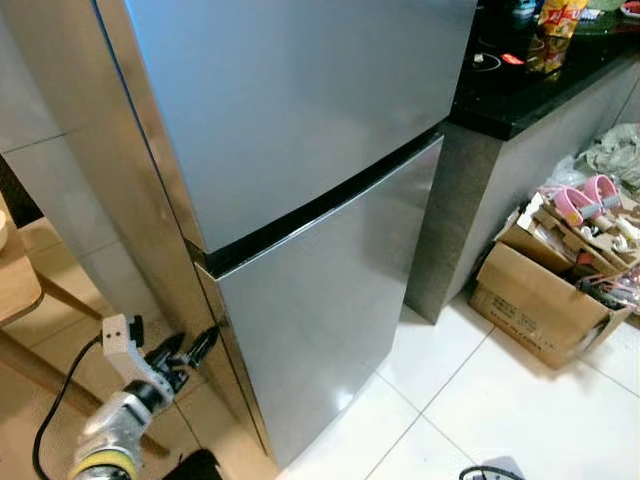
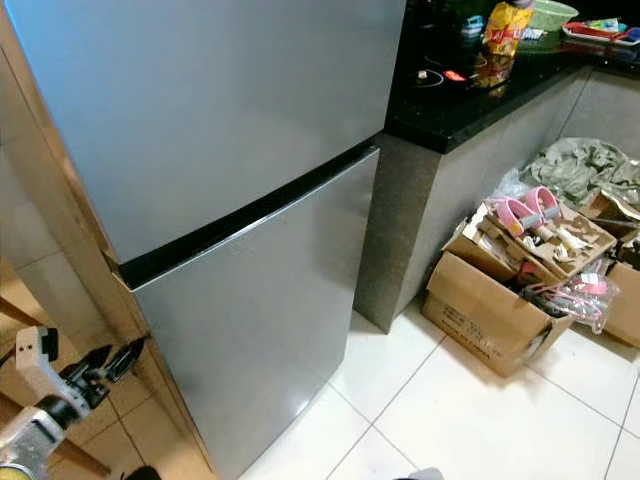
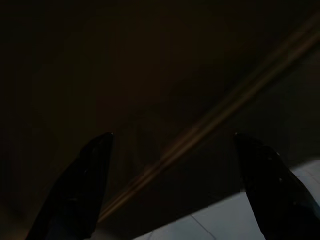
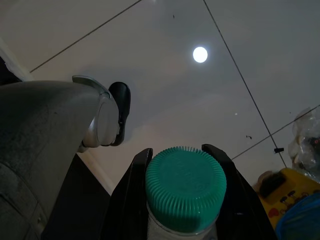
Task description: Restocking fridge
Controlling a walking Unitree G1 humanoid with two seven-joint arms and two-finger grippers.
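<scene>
Two-door silver fridge [image 1: 300,190], both doors closed, standing on a white tiled floor [image 1: 480,400] beside a black countertop [image 1: 530,85]. A dark seam separates the upper door from the lower door.

Left gripper [image 1: 195,350]: raised at the fridge's left front edge, level with the top of the lower door. Its black fingers [image 3: 82,185] are spread apart and hold nothing; in the left wrist view they frame a very dark surface crossed by a pale diagonal line, with a strip of white tile at one corner. One fingertip lies close to the fridge's corner; contact cannot be determined.

Right gripper [image 4: 182,165]: closed on a bottle [image 4: 186,192] with a ribbed green cap, one black finger pressed against each side of the cap. The bottle's cap faces the wrist camera, above the tiled floor, on which a round light reflection appears. Part of the robot's grey body lies beside the gripper in the right wrist view.

Surroundings: an open cardboard box [image 1: 535,300] of mixed items, including pink slippers [image 1: 585,198], sits on the floor by the counter base. A yellow packet [image 1: 552,30] stands on the countertop. A wooden table [image 1: 15,280] lies to the robot's left.
</scene>
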